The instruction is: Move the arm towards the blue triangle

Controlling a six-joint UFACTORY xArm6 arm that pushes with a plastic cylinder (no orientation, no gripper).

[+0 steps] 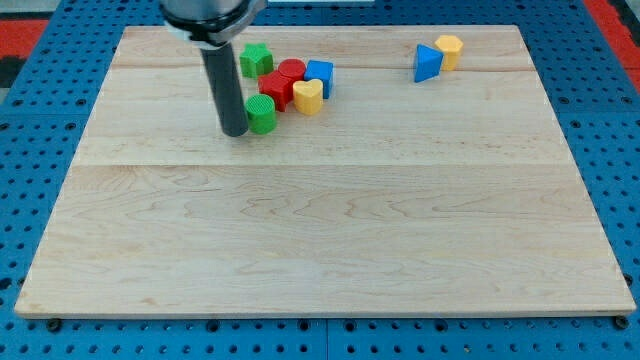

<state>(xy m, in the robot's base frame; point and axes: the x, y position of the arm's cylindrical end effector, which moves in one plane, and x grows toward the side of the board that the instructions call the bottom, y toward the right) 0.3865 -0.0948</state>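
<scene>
Wooden surface (pixel 320 230) carries blocks at its 12 o'clock edge. My tip (pixel 235 132), a bare rod end effector without jaws, touches the green cylinder (pixel 262 113). Blue triangle (pixel 427 63) lies well apart toward 2 o'clock, beside a yellow block (pixel 450 49).

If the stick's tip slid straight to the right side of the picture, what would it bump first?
My tip would probably meet the small green cylinder block first; it sits right beside the tip. The blue triangle block lies farther right and higher.

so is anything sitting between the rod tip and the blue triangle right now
Yes. My tip sits just left of the green cylinder, and the red blocks, yellow heart and blue cube cluster right of it, toward the blue triangle. Past that cluster, nothing intervenes.
</scene>
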